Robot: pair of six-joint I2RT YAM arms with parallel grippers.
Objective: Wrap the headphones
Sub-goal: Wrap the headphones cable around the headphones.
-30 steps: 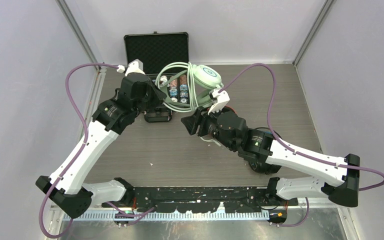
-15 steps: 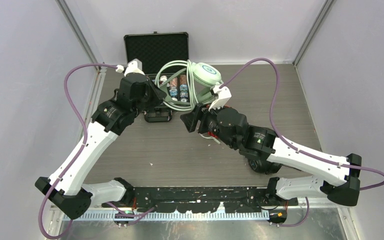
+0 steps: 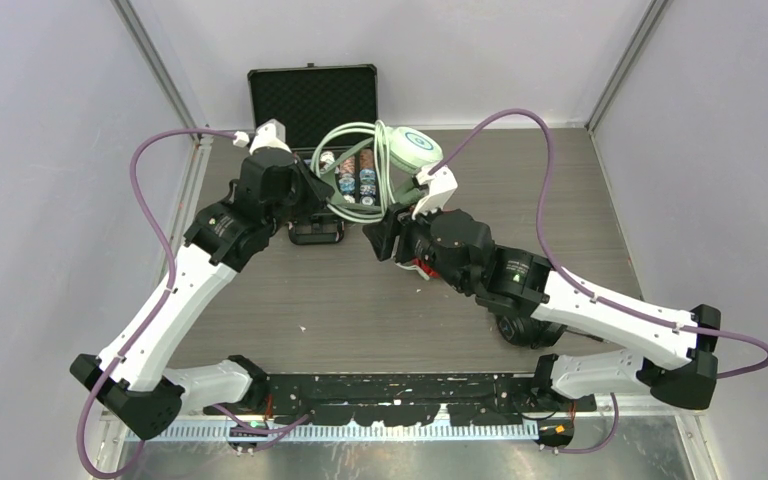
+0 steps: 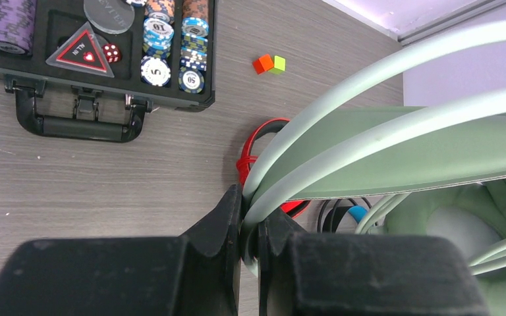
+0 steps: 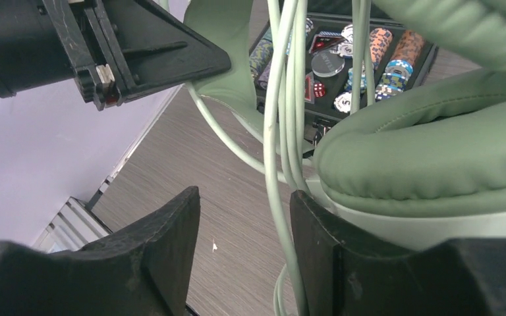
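The grey wood-grain table (image 3: 340,310) carries an open black hard case (image 3: 312,100) of poker chips at its far edge. Both arms reach in toward the far middle.

Held up above the table, just right of the case, is the pale mint-green and white over-ear headphones (image 3: 410,150), with the thin mint-green cable (image 5: 275,131) hanging off it in several loose strands. The left gripper (image 4: 249,227) has its fingers pressed together on a thin pale green rail of the headband, so it bears the headset. The right gripper (image 5: 244,197) comes in from the near right with its fingers spread. The hanging strands run down through the gap between them, close to the right finger and beside the padded ear cushion, and nothing is pinched.

Lower down, on the table under the held pair, lie the red headphones (image 4: 244,166) and the black headphones with a blue patch (image 4: 354,213), mostly hidden.

The step in hand looks like winding the mint cable. The next move probably calls for the right fingers to close on one strand only and lead it around the headband while the left holds firm.
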